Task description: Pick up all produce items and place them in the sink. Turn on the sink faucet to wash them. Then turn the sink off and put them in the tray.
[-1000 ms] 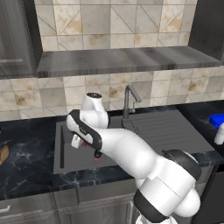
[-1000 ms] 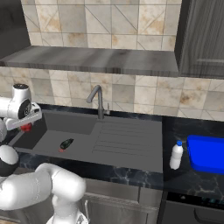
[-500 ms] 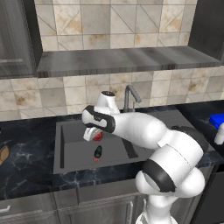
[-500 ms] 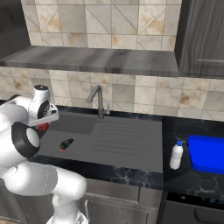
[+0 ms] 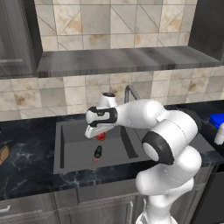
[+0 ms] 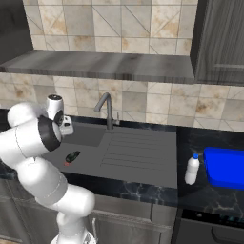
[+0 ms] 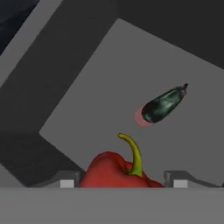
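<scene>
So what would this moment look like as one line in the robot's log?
gripper: shut on red pepper | above sink | dark green oval: on basin floor | faucet: untouched

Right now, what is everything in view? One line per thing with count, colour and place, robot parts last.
red pepper: 1, bright red with a yellow-green stem, between the gripper fingers above the basin.
dark green oval: 1, green-black, lying on the basin floor over the red drain mark.
sink: 1, dark grey, basin on one side and ribbed drainboard on the other.
sink faucet: 1, dark grey, behind the sink by the wall.
tray: 1, bright blue, on the counter beyond the drainboard.
bottle: 1, white, upright on the counter beside the tray.
tan-brown item: 1, at the frame edge on the counter.
gripper: 1, white, over the basin, shut on the pepper.
</scene>
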